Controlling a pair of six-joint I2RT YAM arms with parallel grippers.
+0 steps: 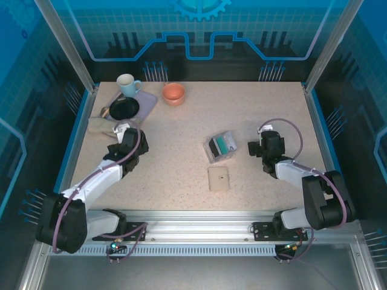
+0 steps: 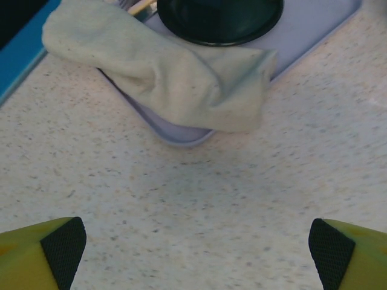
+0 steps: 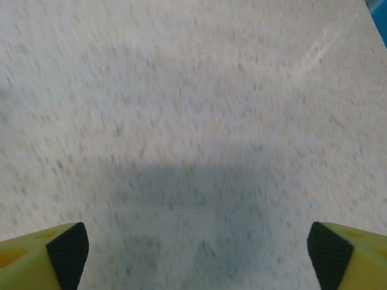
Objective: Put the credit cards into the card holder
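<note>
The clear box (image 1: 221, 147) holds teal credit cards (image 1: 225, 144), the beige card holder (image 1: 218, 178) lies at its 6 o'clock, and the left gripper (image 2: 193, 241) at 9 and right gripper (image 3: 193, 248) at 3 gape wide, empty.

Left fingers (image 2: 63, 249) spread wide, empty; right fingers (image 3: 68, 254) same.

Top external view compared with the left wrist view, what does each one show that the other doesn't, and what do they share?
Top external alone: the card holder, the clear box holding the credit cards, the mug and the orange bowl. Left wrist alone: the left end effector's black pads up close, spread wide over the table. Shared: the beige cloth, the lavender tray and the black dish on it.
</note>
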